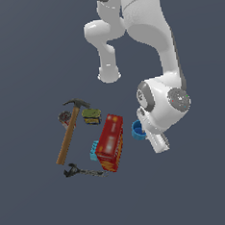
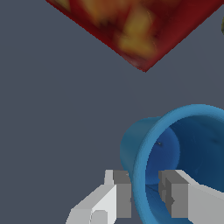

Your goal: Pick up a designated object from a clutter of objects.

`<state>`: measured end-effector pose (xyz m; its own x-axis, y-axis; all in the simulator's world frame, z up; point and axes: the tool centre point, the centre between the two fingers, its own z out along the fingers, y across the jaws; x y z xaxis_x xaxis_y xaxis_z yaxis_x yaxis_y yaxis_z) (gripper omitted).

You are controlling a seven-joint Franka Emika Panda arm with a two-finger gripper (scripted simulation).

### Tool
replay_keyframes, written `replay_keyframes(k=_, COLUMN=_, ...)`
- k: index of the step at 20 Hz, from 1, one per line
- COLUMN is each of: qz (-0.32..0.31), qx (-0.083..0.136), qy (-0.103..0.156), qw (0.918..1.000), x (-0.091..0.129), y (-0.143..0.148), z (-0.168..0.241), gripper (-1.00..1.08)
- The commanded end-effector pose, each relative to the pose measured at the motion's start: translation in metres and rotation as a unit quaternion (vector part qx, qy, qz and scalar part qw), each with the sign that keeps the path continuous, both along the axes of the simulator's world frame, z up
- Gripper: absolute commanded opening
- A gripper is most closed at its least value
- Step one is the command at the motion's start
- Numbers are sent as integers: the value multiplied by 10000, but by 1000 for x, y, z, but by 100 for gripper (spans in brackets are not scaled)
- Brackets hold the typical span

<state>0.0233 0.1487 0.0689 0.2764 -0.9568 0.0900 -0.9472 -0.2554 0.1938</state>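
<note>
- On my wrist view the end effector point(image 2: 144, 194) straddles the rim of the blue cup point(image 2: 175, 148), one finger outside the wall, one inside; I cannot tell whether it is clamped.
- The cup lies just right of the red box point(image 1: 110, 142) in the exterior view.
- The box's print is too blurred to read.
- Farther left lies the hammer point(image 1: 69, 132).

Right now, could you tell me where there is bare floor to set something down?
Bare floor lies left of the hammer and below the black wrench. It is crowded between hammer, green can and red box, and by the blue cup.
</note>
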Motion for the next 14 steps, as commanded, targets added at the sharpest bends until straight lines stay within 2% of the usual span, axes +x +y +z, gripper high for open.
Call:
replay_keyframes(k=1, qz=-1, qx=-2, qy=5, qw=10000, x=0, y=0, z=-1, gripper=-100)
replay_keyframes(k=8, qz=1, qx=0, qy=-43, qw=10000, x=2, y=-3, z=3, gripper=-100)
replay_keyframes(k=14, qz=10, qx=-1, qy=-385, qw=9993, x=19, y=-27, z=24, gripper=-100)
